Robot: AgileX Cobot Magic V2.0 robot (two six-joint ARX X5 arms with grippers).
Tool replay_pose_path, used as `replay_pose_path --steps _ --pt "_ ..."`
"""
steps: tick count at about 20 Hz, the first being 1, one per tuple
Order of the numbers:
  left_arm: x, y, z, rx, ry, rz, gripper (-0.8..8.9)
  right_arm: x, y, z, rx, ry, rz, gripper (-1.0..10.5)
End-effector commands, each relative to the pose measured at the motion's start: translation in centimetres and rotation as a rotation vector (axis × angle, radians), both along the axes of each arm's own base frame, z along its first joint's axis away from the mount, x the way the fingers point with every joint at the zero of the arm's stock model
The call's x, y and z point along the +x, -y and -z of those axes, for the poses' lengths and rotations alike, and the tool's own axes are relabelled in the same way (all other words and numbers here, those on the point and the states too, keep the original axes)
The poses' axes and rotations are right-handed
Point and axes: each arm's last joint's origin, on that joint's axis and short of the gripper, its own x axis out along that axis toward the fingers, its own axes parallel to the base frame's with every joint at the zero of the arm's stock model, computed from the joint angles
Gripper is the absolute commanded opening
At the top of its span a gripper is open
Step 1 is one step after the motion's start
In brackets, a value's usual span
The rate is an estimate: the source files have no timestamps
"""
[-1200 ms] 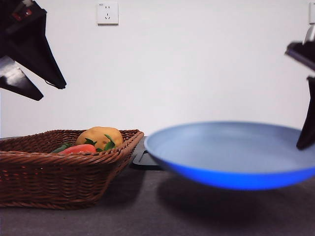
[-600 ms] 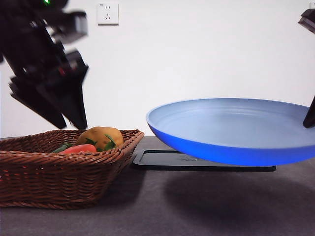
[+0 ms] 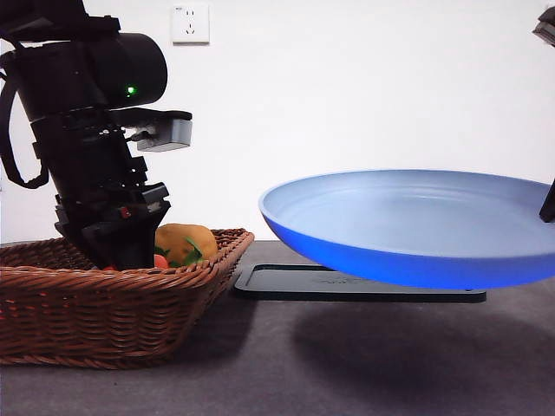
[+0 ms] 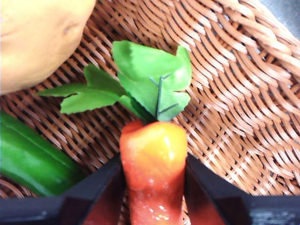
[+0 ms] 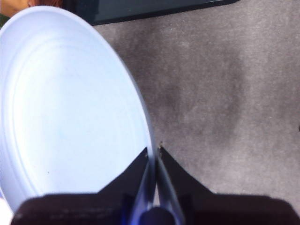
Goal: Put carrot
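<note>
Grey tabletop (image 3: 260, 381), white wall: left tool (image 4: 153, 185) pinches carrot (image 4: 152, 173); right tool (image 5: 153, 161) clamps plate (image 5: 70, 108).

Front camera sits low, near tabletop (image 3: 260, 381) height, looks level toward white wall. Left wrist camera very close above basket (image 4: 234, 93), looks down inside. Right wrist camera looks down along blue plate (image 5: 70, 103) rim. Front view shares basket, plate with wrist views.

Red-orange carrot (image 4: 153, 164) (green leaves), blue plate (image 3: 416, 227)
</note>
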Motion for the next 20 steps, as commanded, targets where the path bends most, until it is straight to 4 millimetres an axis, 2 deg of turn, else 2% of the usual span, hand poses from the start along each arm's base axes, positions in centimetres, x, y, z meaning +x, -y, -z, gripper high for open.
replay_pose_path --steps 1,3,6,8,10,12,16,20 --pt "0.3 0.4 -0.5 0.000 -0.002 0.017 1.09 0.2 -0.1 -0.5 0.005 0.027 -0.008 0.0" --pt "0.7 0.6 -3.1 0.003 -0.009 0.017 1.09 0.2 -0.1 -0.5 0.004 0.027 -0.007 0.0" --pt "1.3 1.4 -9.0 -0.094 0.020 0.027 1.09 0.2 -0.1 -0.4 0.004 0.023 -0.004 0.0" --pt "1.3 2.9 -12.8 -0.325 -0.006 0.090 1.09 0.4 -0.1 -0.2 0.001 0.011 -0.004 0.0" --pt "0.2 5.4 -15.2 -0.566 -0.065 0.263 1.09 0.6 -0.2 0.0 -0.004 -0.007 -0.004 0.0" --pt "-1.5 8.0 -15.6 -0.632 -0.088 0.385 1.09 0.8 -0.2 0.3 -0.007 -0.025 -0.004 0.0" --pt "-4.6 12.4 -14.6 -0.472 0.010 0.420 1.09 1.0 -0.3 0.6 -0.010 -0.037 -0.005 0.0" --pt "-5.8 15.6 -12.6 -0.358 0.080 0.422 1.09 1.0 -0.3 0.6 -0.010 -0.037 -0.005 0.0"
